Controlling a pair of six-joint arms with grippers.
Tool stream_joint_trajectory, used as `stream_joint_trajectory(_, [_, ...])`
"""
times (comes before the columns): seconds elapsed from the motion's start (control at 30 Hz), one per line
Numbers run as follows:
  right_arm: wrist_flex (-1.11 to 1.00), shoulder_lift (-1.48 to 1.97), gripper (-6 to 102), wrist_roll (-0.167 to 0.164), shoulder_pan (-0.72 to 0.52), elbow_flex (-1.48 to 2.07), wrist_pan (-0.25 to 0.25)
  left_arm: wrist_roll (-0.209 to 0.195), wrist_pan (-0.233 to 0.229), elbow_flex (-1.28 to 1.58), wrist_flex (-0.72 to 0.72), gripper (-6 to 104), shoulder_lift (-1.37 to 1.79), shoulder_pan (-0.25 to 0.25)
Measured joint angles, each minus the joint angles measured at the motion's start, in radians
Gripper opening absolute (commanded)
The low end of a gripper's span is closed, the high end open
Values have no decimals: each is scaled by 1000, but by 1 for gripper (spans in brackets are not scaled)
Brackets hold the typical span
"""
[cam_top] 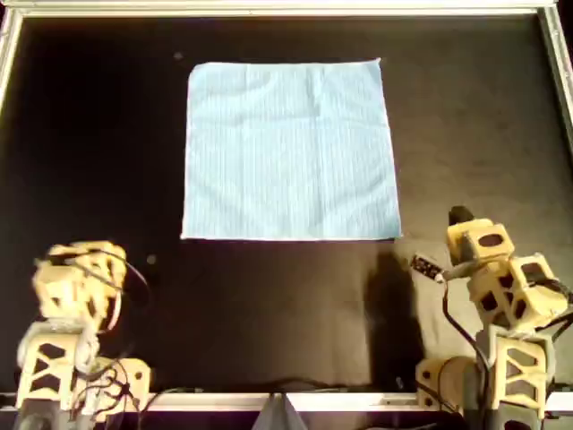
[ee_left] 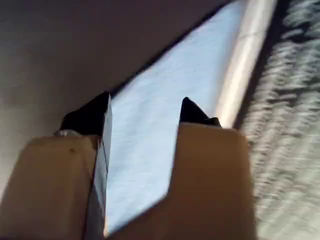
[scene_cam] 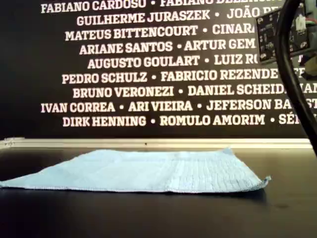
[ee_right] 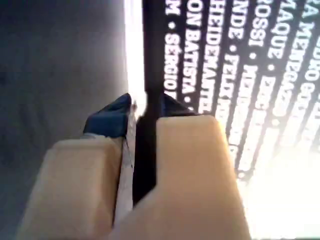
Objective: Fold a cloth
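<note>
Beige gripper bodies fill both of your wrist views. Your biggest thing is the black table (cam_top: 107, 134), edged by a pale metal rail (scene_cam: 158, 144). On it lies the light blue cloth (cam_top: 291, 150), spread flat and square, unfolded, touched by neither arm; the exterior view shows its corner on that view's right lifted slightly off the table. Behind the cloth, past the rail, stands a black wall with white names (scene_cam: 148, 64).

Your left gripper (ee_left: 145, 112) hangs clear of the cloth with its dark fingertips apart, the blue fabric showing through the gap between them. Your right gripper (ee_right: 145, 107) points past the cloth toward the lettered wall, its tips drawn nearly together with only a narrow slit between, holding nothing.
</note>
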Motion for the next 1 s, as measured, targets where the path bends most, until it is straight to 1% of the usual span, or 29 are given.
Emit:
stream_joint_trajectory(0.17, [0, 0, 25, 0, 2, 0, -2, 0, -6, 0, 0, 49, 2, -15])
stream_joint_trajectory(0.23, [0, 0, 27, 0, 6, 0, -2, 5, 12, 6, 0, 49, 3, -20])
stream_joint_trajectory(0.3, [0, 0, 31, 0, 41, 0, -2, 5, 61, 9, 0, 49, 2, -20])
stream_joint_trajectory(0.43, [0, -52, 36, 0, 117, 0, -2, 5, 196, 9, 0, 49, 2, -25])
stream_joint_trajectory(0.5, [0, -114, 38, 0, 161, 0, 0, 5, 242, 9, 0, 49, 2, -37])
stream_joint_trajectory(0.53, [0, -155, 39, 0, 186, 0, 0, 5, 255, 9, 0, 49, 2, -44])
stream_joint_trajectory(0.67, [0, -333, 42, 0, 201, -49, -2, 5, 259, 9, 0, 51, -38, -91])
stream_joint_trajectory(0.73, [0, -437, 43, 0, 218, -81, -2, 17, 259, 9, 0, 55, -86, -127])
stream_joint_trajectory(0.77, [0, -494, 45, 0, 224, -103, -2, 29, 259, 9, 0, 58, -110, -144])
stream_joint_trajectory(0.87, [0, -693, 48, 3, 236, -189, -2, 89, 259, 9, -40, 68, -195, -190])
stream_joint_trajectory(0.9, [0, -762, 48, 9, 250, -215, -2, 107, 259, 9, -64, 70, -225, -198])
stream_joint_trajectory(0.93, [0, -828, 49, 2, 270, -242, -2, 120, 259, 9, -91, 71, -255, -204])
stream_joint_trajectory(1.0, [0, -945, 49, 8, 275, -290, -2, 138, 259, 9, -147, 73, -313, -207])
